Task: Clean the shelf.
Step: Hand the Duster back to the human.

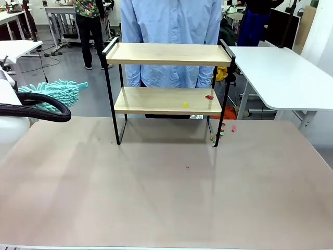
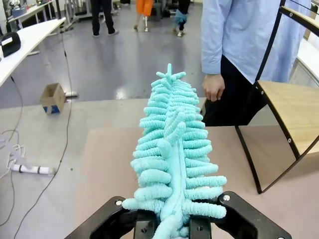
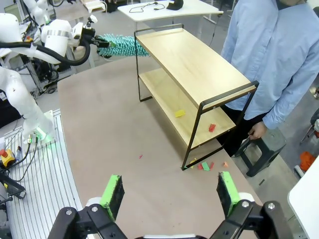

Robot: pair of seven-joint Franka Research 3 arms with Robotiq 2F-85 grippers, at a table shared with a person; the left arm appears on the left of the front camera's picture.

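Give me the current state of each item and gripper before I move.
Shelf: upright, top board bare, lower board with yellow and red scraps.
Duster: clamped in the left gripper.
Right gripper: open, empty.
Table: scraps by the shelf's right leg.

No text, label, brand, number or sign can be read in any of the three views. The wooden boards of the shelf (image 1: 169,54) are plain, and the desk (image 1: 156,198) it stands on carries no print.
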